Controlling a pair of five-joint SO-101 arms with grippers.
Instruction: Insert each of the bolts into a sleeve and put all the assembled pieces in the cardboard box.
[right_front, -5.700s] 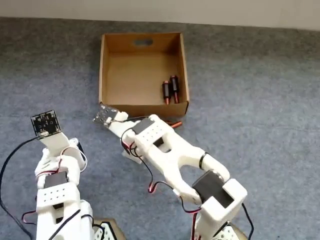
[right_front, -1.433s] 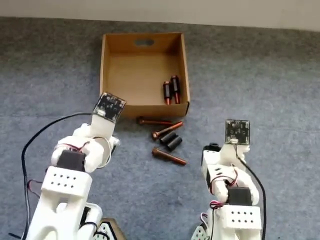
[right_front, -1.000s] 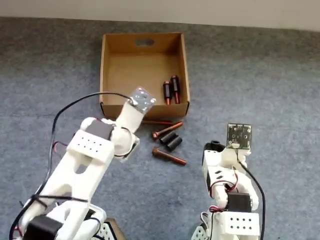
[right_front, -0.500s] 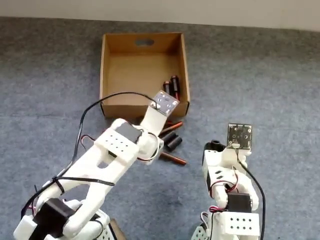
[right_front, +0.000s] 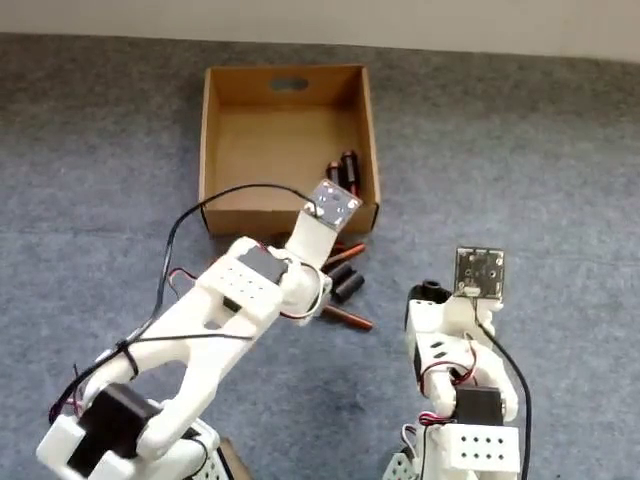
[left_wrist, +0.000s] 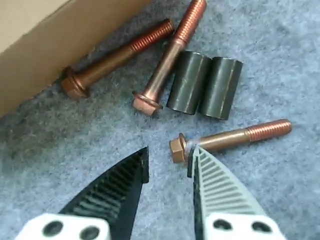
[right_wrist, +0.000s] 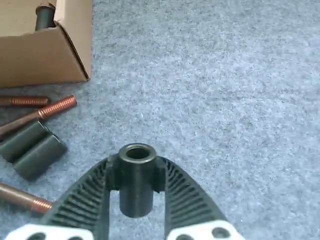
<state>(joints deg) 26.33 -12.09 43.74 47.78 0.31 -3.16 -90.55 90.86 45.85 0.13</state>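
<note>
Three copper bolts lie on the grey carpet in front of the cardboard box (right_front: 213, 130): one along its wall (left_wrist: 117, 57), one slanted (left_wrist: 172, 55), one nearer (left_wrist: 230, 137). Two black sleeves (left_wrist: 205, 86) lie side by side between them. My left gripper (left_wrist: 168, 155) hovers open over the head of the nearest bolt, one finger touching or almost touching it. My right gripper (right_wrist: 136, 172) is shut on a third black sleeve (right_wrist: 136, 185), held upright with its bore facing up, to the right of the pile. Two assembled pieces (right_front: 343, 172) lie inside the box by its right wall.
The left arm (right_front: 240, 300) stretches diagonally across the carpet to the box's front wall (left_wrist: 45, 45). The right arm (right_front: 450, 340) stands folded at the lower right. Bare carpet lies right of the box and around the right arm.
Over the last several seconds the left arm swung from the left side rightward to the bolts. The right arm, earlier stretched over the pile, has pulled back and stays still with its sleeve.
</note>
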